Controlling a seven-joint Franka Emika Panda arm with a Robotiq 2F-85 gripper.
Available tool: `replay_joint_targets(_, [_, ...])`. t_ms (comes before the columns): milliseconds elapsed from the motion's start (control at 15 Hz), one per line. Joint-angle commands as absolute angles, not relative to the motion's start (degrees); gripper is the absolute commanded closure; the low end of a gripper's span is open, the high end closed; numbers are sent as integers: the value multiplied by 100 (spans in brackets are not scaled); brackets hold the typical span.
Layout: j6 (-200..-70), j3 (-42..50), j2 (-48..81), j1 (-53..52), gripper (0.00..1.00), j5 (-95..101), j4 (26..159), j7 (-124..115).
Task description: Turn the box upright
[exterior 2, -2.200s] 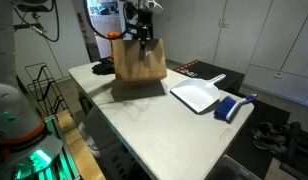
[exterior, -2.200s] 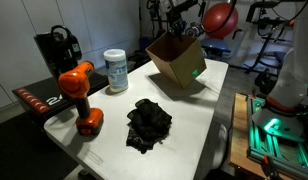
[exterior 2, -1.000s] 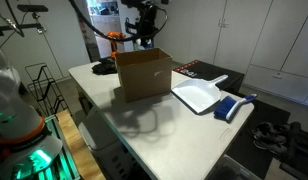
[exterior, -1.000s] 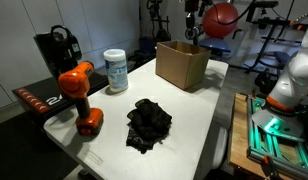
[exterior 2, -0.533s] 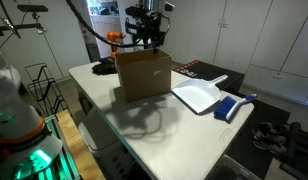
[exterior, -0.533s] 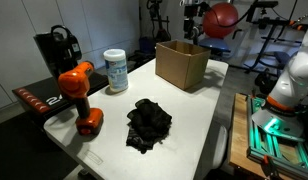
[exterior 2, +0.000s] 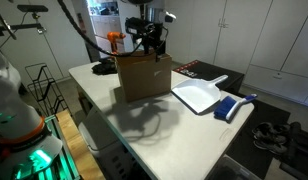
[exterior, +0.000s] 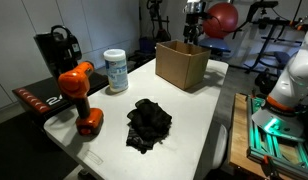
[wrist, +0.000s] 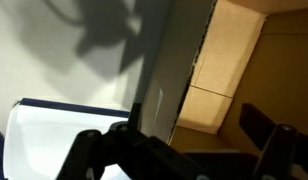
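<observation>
The plain brown cardboard box stands on the white table, base flat on the surface and open side facing up, toward the table's far end. The black Robotiq gripper hangs just above the box's open top. In the wrist view its fingers are spread wide and grip nothing. A white plastic dustpan lies just beside the box, with a blue brush next to it. A white cylindrical canister, an orange power drill and a crumpled black cloth sit apart from the box.
</observation>
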State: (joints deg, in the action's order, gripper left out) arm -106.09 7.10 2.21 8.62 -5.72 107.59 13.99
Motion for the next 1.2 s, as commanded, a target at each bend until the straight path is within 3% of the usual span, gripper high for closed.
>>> replay_joint_targets(0, [-10764,742,87,860,26,-670,11145,1252])
replay_joint_targets(600, [-10318,758,-31,886,94,-785,11170,1646])
replay_joint_targets(733, [-10174,770,-93,886,98,-807,11137,1889])
replay_joint_targets(1133, [-9760,810,-113,878,96,-794,10993,2313])
